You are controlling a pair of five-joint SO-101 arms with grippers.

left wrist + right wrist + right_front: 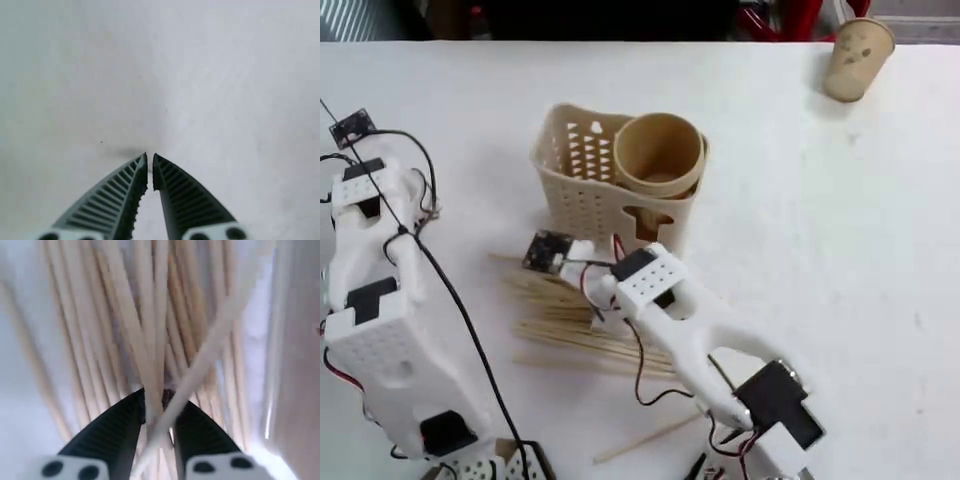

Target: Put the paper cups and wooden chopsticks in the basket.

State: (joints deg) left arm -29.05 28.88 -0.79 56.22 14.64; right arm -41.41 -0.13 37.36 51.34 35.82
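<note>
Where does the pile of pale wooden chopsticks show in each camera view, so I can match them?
High view: pale wooden chopsticks lie on the white table beside the cream perforated basket, under the right arm.
Left wrist view: white table beyond the left gripper.
Right wrist view: chopsticks fan out past the right gripper, which has some between its jaws.
Shared landmark: the white table.

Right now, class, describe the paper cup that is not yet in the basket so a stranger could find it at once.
Start at the cream perforated basket mid-table, which already holds one paper cup, with wooden chopsticks spread nearer the arms. Look from there to the far right corner of the table: the loose cup sits alone on bare white surface, outside any container.
</note>
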